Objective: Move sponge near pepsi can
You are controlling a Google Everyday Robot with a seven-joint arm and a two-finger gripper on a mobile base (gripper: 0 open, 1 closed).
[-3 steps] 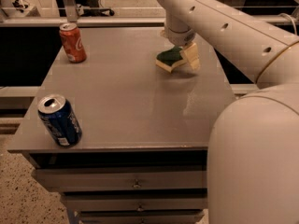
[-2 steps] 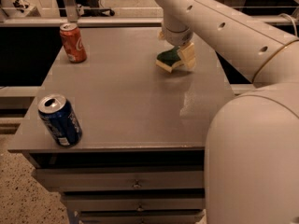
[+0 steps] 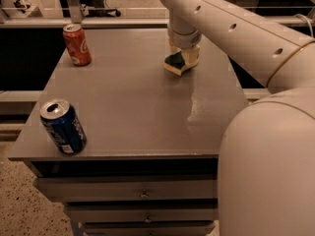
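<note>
The sponge (image 3: 175, 63), dark green on top with pale yellow foam below, sits tilted at the far right of the grey table (image 3: 133, 107). My gripper (image 3: 182, 54) comes down on it from above, with pale fingers (image 3: 192, 56) on either side, closing on it. The pepsi can (image 3: 63, 127), dark blue with a silver top, stands upright at the table's front left corner, far from the sponge.
A red-orange cola can (image 3: 77, 44) stands at the table's back left. My white arm (image 3: 266, 132) fills the right side of the view. Drawers (image 3: 142, 195) are under the table top. A rail runs behind the table.
My gripper has shifted slightly to the left. Both cans have stayed in place.
</note>
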